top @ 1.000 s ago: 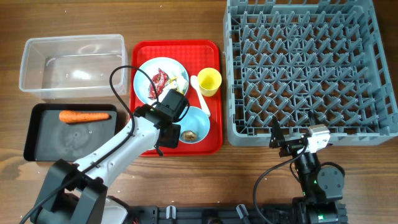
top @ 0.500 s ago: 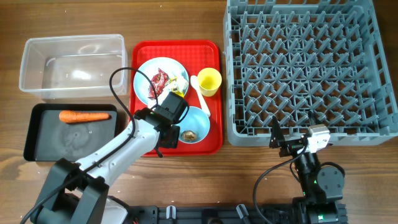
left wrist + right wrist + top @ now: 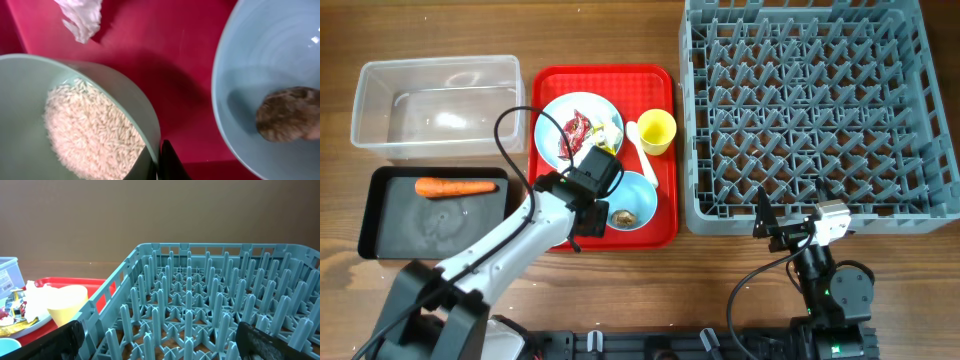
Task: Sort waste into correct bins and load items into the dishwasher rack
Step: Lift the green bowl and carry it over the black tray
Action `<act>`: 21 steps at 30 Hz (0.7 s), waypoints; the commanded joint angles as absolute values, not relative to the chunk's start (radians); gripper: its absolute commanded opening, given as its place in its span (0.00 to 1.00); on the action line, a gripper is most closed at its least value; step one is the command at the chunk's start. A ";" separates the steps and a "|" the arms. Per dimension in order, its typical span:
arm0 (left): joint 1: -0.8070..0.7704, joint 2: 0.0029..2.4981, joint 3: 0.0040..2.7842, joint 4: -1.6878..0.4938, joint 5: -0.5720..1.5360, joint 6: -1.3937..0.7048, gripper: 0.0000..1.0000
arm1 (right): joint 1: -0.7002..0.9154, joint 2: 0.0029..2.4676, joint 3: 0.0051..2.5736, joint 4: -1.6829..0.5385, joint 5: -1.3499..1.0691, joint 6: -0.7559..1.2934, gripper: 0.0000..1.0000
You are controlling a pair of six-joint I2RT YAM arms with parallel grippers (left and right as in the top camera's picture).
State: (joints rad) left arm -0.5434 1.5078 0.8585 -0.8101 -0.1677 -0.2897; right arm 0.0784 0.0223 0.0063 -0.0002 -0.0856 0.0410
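In the left wrist view, my left gripper (image 3: 157,152) is shut on the near rim of the pale green bowl (image 3: 30,90), which holds white rice (image 3: 90,130). Beside it, the light blue bowl (image 3: 265,65) holds a small brown lump (image 3: 287,115), and crumpled tissue (image 3: 80,17) lies on the red tray (image 3: 165,55). From overhead, the left gripper (image 3: 585,215) hides the green bowl. The light blue plate (image 3: 560,110) carries red and yellow wrappers (image 3: 578,130). The yellow cup (image 3: 656,131) and white spoon (image 3: 642,152) lie alongside. My right gripper (image 3: 165,345) stands open in front of the grey rack (image 3: 215,305).
An orange carrot (image 3: 455,186) lies in the black tray (image 3: 380,230) at the left. The clear tub (image 3: 435,105) stands behind it. The rack (image 3: 815,110) fills the right side of the table, next to the red tray (image 3: 665,225).
The left gripper's fingers have closed onto the green bowl's rim. The left arm has barely shifted, and the right arm has not moved.
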 commanded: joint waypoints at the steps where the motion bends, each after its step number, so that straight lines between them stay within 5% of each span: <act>1: -0.533 1.418 0.970 -0.856 -0.189 -0.261 0.04 | 0.075 0.020 0.005 0.004 -0.083 0.055 1.00; 8: -0.299 1.286 1.028 -0.892 -0.181 -0.262 0.04 | 0.075 0.020 0.005 0.004 -0.083 0.055 1.00; 21: 0.424 1.181 1.025 -0.765 0.110 -0.277 0.04 | 0.075 0.020 0.005 0.004 -0.083 0.056 1.00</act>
